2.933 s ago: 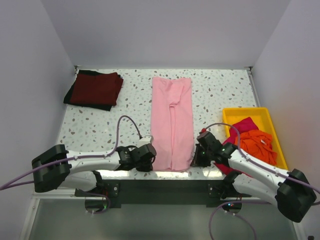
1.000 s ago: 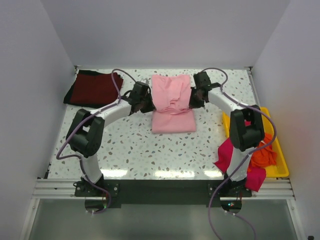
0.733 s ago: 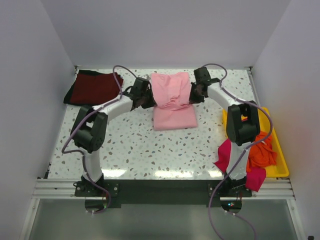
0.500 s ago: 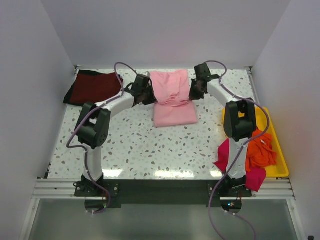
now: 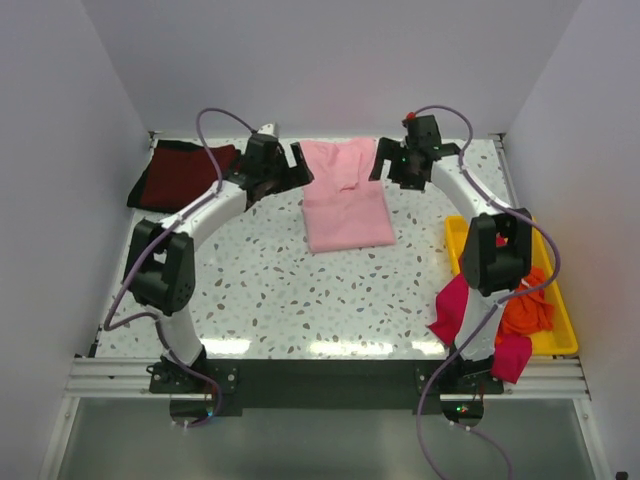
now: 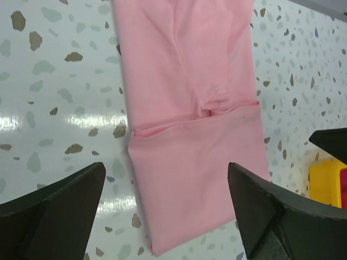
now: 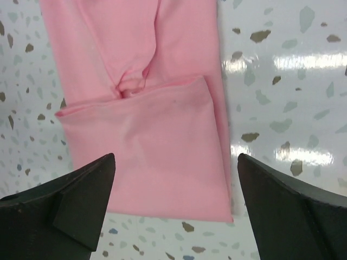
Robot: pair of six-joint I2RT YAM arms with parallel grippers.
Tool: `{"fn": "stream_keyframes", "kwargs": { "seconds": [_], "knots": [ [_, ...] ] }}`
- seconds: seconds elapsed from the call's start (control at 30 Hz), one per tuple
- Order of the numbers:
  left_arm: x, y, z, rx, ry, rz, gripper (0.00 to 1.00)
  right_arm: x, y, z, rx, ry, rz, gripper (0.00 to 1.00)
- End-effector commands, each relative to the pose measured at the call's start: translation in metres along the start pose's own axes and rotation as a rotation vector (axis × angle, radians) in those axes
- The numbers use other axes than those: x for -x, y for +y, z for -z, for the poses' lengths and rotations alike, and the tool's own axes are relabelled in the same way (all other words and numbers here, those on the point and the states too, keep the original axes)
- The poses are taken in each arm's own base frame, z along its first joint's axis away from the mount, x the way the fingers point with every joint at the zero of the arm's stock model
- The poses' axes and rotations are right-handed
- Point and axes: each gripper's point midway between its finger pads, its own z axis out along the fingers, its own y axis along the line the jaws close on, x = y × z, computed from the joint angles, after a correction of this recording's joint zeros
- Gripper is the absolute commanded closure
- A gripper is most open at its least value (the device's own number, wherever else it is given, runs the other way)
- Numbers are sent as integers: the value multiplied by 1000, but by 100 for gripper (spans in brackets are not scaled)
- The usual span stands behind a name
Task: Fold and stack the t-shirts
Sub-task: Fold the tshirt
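**Pink tee** (image 5: 345,200): folded and flat at upper centre of my overhead view, with its doubled half toward the frame's bottom. The left gripper (image 5: 283,172) stands just left of its far end and the right gripper (image 5: 400,168) just right. Both have jaws spread wide and hold nothing. Each wrist view shows the tee between the fingers. I cannot tell their height above it.

**Maroon tee** (image 5: 180,175): upper left, over a black tee (image 5: 137,198) of which only edges show.

**Orange tee** (image 5: 525,305) and **magenta tee** (image 5: 450,310): at the tray (image 5: 460,230), lower right, partly hidden by the right arm.

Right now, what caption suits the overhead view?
Both open, the left gripper and right gripper flank a folded pale pink t-shirt on the speckled table.
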Motion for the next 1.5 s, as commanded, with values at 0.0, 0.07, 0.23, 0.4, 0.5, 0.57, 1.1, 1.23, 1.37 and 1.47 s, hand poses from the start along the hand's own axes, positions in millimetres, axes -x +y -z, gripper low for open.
{"fn": "stream_keyframes", "kwargs": {
  "seconds": [0.0, 0.07, 0.23, 0.4, 0.5, 0.57, 1.1, 1.23, 1.37, 1.47],
  "knots": [
    [-20, -4, 22, -70, 36, -41, 0, -15, 4, 24, 55, -1, 36, 3],
    [-46, 6, 23, -77, 79, -44, 2, -36, -2, 23, 57, 30, 24, 4],
    [-90, 15, 34, -78, 150, -68, 4, -76, -13, 17, 67, 88, -5, 9],
    [-113, 11, 34, -104, 188, -69, 7, -93, -16, 14, 79, 109, -24, 13],
    [-129, 9, 33, -104, 214, -73, 11, -109, -25, 9, 59, 135, -35, 15],
    [-135, 9, 30, -95, 224, -78, 13, -113, -28, 8, 52, 140, -35, 16],
    [-176, 22, 23, 74, 304, -145, 21, -144, -46, -1, 3, 204, -51, 26],
    [-179, 25, 22, 91, 306, -149, 25, -149, -48, -1, 0, 206, -50, 28],
    [-182, 26, 19, 92, 307, -151, 33, -149, -48, -3, 2, 208, -49, 37],
    [-183, 26, 21, 88, 312, -154, 42, -150, -48, -1, 3, 208, -48, 44]
  ]
}}
